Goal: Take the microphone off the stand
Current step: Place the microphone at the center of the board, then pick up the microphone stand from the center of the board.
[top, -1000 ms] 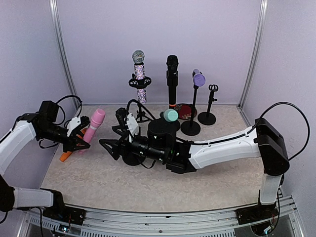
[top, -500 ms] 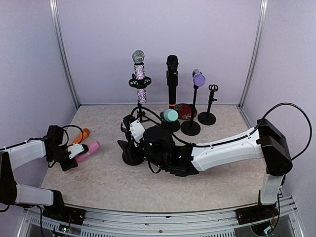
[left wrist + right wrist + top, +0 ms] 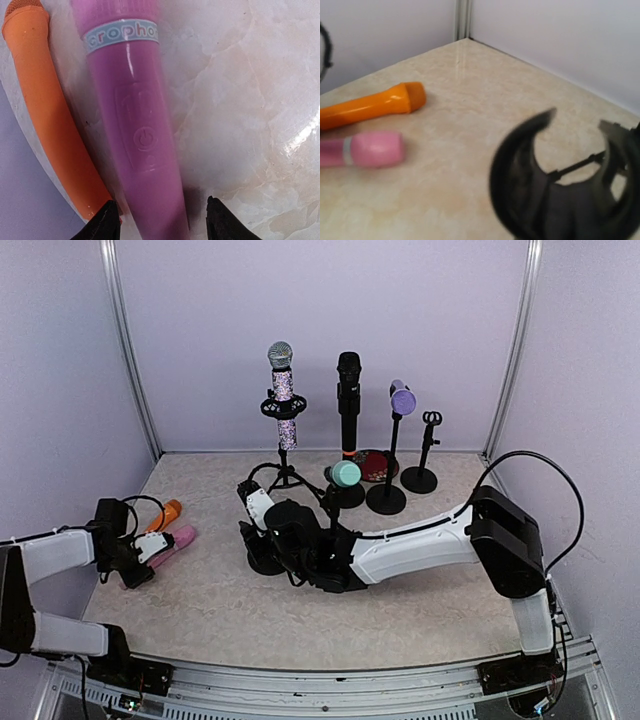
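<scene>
Top external view: the pink microphone (image 3: 170, 545) is off its stand and lies flat on the marbled beige worktop (image 3: 200, 620), close to the worktop's left edge and the lilac side wall (image 3: 60, 400). Just beyond it on the wall side lies an orange microphone (image 3: 163, 513), almost parallel. In the left wrist view the two bodies run side by side with only a narrow strip of worktop between them. The pink microphone is smooth, glossy plastic that tapers towards its tail, with a pale blue lettered band and a moulded power button; the orange one looks glossy too. At the pink microphone's tail the left gripper (image 3: 140, 562) has its fingers (image 3: 107, 222) spread wider than the body, one on each side, so nothing is gripped. To the right of the pink microphone a stretch of worktop runs to a black stand (image 3: 265, 558) with a round base, whose curved, forked cradle (image 3: 555, 200) is blurred in the right wrist view. The right gripper (image 3: 252, 520) is at that stand; I cannot tell whether its fingers are apart or closed. Farther right and back from the pink microphone, a row of stands (image 3: 348, 440) carrying microphones lines the rear wall.
</scene>
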Tool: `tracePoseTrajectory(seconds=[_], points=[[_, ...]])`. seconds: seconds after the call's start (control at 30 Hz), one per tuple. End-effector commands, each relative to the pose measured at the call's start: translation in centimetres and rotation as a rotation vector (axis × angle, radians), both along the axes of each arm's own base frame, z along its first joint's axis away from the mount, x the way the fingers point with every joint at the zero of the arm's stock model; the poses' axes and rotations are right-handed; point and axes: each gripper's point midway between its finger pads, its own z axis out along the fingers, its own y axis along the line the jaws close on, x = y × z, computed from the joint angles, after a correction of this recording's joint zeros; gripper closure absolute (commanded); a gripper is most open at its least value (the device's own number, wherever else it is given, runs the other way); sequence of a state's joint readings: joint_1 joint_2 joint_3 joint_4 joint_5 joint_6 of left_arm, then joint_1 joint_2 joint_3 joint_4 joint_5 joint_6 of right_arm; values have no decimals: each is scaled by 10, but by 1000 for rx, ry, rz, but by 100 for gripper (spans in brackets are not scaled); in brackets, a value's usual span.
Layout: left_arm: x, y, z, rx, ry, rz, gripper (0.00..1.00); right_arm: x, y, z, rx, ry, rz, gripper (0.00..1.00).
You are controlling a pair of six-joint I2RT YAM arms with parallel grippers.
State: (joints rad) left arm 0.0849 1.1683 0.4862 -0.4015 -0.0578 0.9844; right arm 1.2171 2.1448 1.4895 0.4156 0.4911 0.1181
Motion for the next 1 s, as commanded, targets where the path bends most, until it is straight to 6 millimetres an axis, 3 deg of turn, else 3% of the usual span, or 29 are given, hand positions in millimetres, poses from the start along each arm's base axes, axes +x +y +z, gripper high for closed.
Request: tracePoseTrajectory(seconds=[0.0, 0.33, 0.6, 0.73, 0.87, 0.97], points=[[-3, -2, 6, -17, -18, -4, 42, 18, 8, -4, -10, -29, -31, 59], [-6, -29, 34, -162, -1, -63, 33, 30, 2, -29, -45, -44, -94, 67], [3, -49, 76, -284, -24, -94, 23, 37, 10, -35, -44, -59, -98, 57], [10, -52, 94, -306, -55, -95, 21, 41, 20, -37, -28, -78, -87, 57], [15, -50, 107, -311, -76, -82, 21, 43, 26, -30, -1, -114, -90, 71], [17, -50, 113, -316, -88, -83, 21, 40, 24, -22, 22, -148, -81, 88]])
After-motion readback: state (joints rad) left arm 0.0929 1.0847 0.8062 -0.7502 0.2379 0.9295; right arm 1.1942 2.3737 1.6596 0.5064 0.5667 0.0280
